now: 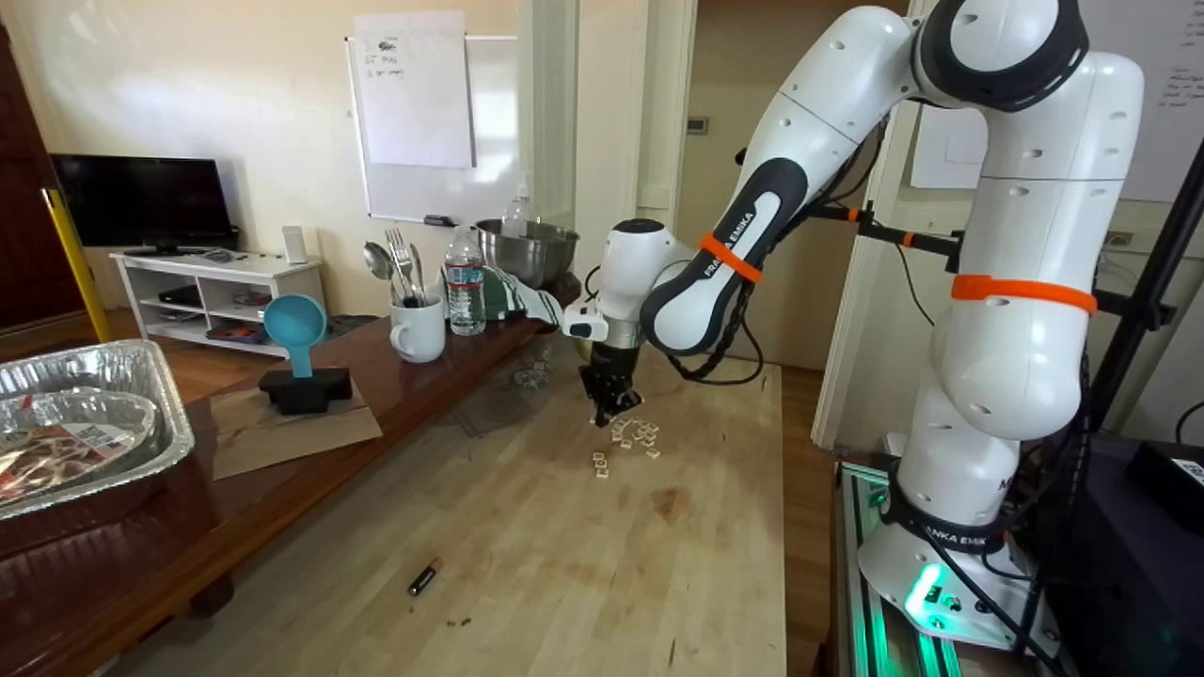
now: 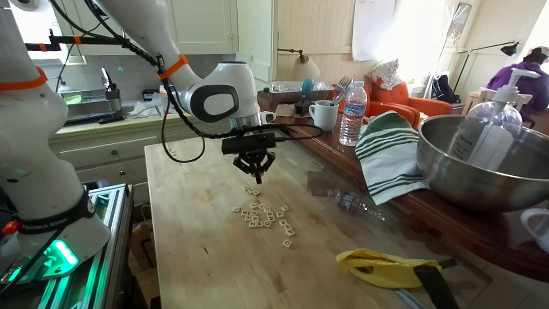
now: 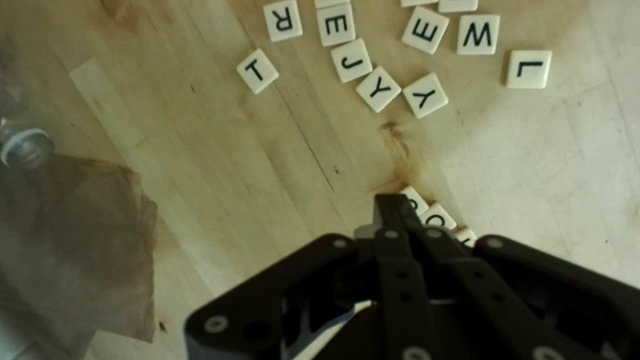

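The claw (image 3: pixel 398 207) hangs over the table (image 2: pixel 206 253), pinched together. A short row of tiles (image 3: pixel 436 216) is very near its tip; in the wrist view the row peeks out from behind the claw. A bigger bunch of tiles (image 3: pixel 425 95) lies a bit farther off, letters up. A bottle (image 3: pixel 27 148) and a brown sheet (image 3: pixel 80 240) lie off to one side.

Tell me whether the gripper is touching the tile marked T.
Apart. The wrist view shows a stretch of bare wooden table between the gripper and the tile marked T.
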You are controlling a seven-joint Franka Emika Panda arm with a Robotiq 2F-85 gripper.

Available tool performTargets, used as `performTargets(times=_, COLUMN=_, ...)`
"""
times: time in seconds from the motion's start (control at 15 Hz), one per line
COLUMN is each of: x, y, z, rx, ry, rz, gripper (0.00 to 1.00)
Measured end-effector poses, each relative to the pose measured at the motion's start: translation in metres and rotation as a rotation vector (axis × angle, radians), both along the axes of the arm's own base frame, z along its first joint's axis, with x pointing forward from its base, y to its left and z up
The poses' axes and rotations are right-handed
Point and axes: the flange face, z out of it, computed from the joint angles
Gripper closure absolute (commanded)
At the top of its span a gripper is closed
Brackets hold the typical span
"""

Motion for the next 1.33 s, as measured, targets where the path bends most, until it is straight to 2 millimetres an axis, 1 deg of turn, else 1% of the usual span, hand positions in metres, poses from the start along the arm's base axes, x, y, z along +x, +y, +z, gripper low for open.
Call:
performTargets(times=0.2, x=0.004, y=-0.017, z=0.003, rx=0.013, ry=0.002, rz=-0.158, gripper=1.0)
performTargets(times=0.33, x=0.004, y=-0.031, z=0.0, rx=0.024, ry=-0.003, rz=-0.262, gripper=1.0)
performTargets(times=0.67, x=-0.001, y=-0.065, z=-0.012, rx=0.066, ry=0.005, rz=-0.522, gripper=1.0)
performTargets(times=0.87, x=0.0, y=-0.082, z=-0.02, rx=0.118, ry=0.011, rz=-0.673, gripper=1.0)
performTargets(times=1.07, x=0.008, y=-0.095, z=-0.024, rx=0.175, ry=0.006, rz=-0.82, gripper=1.0)
performTargets(times=1.33, x=0.023, y=-0.11, z=-0.024, rx=0.255, ry=-0.031, rz=-1.01, gripper=1.0)
